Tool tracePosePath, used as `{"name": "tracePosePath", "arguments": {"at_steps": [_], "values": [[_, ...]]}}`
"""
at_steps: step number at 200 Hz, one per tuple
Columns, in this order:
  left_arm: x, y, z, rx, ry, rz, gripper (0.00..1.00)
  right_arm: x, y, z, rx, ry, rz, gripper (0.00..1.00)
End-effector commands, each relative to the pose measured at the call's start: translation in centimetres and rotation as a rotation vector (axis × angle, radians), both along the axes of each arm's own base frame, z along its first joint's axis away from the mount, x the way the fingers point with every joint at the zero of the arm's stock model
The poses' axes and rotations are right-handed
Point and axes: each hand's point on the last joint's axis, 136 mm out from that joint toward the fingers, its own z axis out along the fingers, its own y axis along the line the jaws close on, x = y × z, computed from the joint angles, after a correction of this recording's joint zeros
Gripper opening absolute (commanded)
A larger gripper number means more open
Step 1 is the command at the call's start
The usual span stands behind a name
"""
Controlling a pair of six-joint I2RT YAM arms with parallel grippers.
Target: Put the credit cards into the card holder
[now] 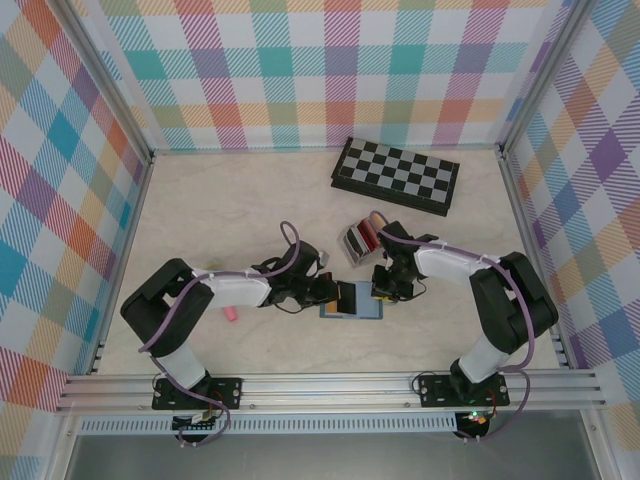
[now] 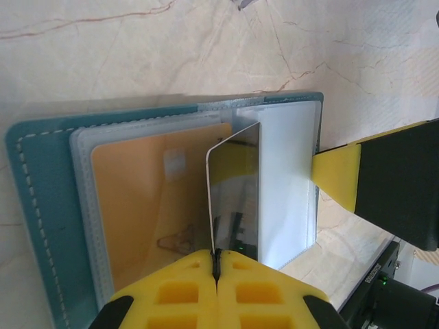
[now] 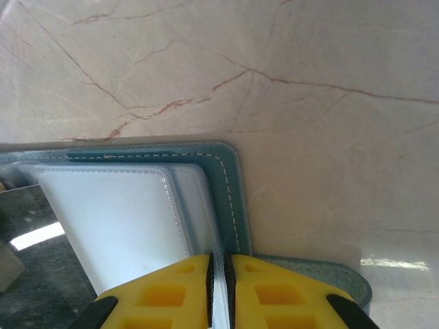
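Left wrist view: nearest the lens, the left tool [image 2: 217, 264] is clenched on the bottom edge of a dark credit card [image 2: 236, 192]. The card stands upright and edge-on over the middle of the open teal card holder [image 2: 41, 205]. Just beyond it, a yellow-tan card [image 2: 144, 205] already sits in a clear pocket on the left page. The pocket on the right page looks empty.

Right wrist view: the right tool [image 3: 219, 274] is clamped thin on the clear sleeve [image 3: 116, 219] at the holder's edge, w/ the teal cover flat on the table [image 3: 309, 103] behind it.

Top external view: the pink stick [image 1: 230, 314] lies near the left arm. Both tools meet over the holder at mid-table. The grey rack [image 1: 358, 240] w/ upright cards is just past them, and the chessboard [image 1: 397, 175] is farthest back.

Judged step: feeding the dark card into a pocket, not yet seated.

Risks:
- Card corner may miss the pocket mouth and slide on top of the sleeve, b/c it's tilted vs. the page.
- Pushing could drag the holder, or pull the sleeve out of the right tool's thin pinch.
- Card may pivot in the left tool, since only its edge is held.
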Motion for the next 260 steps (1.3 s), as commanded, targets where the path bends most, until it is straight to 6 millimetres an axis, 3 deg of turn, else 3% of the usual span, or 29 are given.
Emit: {"name": "tracePosePath", "arguments": {"at_steps": [1, 94, 134, 163, 216, 236, 260], "values": [[-1.1, -1.6, -0.6, 0.012, 0.000, -0.073, 0.00, -1.9, -1.0, -3.3, -0.049, 0.071, 0.002, 0.15], [-1.2, -5.3, -0.7, 0.004, 0.019, -0.117, 0.04, -1.9, -0.1, -3.0, 0.012, 0.075, -0.021, 0.15], [-1.5, -5.7, -0.8, 0.012, 0.027, -0.120, 0.10, -1.8, -0.2, -2.3, 0.006, 0.057, -0.034, 0.15], [-1.1, -4.4, -0.1, 0.055, -0.003, -0.080, 0.20, -0.4, -0.2, 0.3, 0.006, -0.013, -0.022, 0.18], [0.1, -2.4, 3.9, 0.071, -0.100, -0.001, 0.45, 3.8, -0.9, 8.1, 0.043, -0.240, -0.012, 0.31], [1.6, -1.8, 5.4, 0.059, -0.122, 0.046, 0.52, 5.8, -1.6, 10.1, 0.008, -0.311, 0.004, 0.34], [5.0, -0.1, 5.5, 0.091, -0.083, 0.174, 0.55, 8.3, -1.0, 11.3, -0.028, -0.366, 0.088, 0.32]]}}
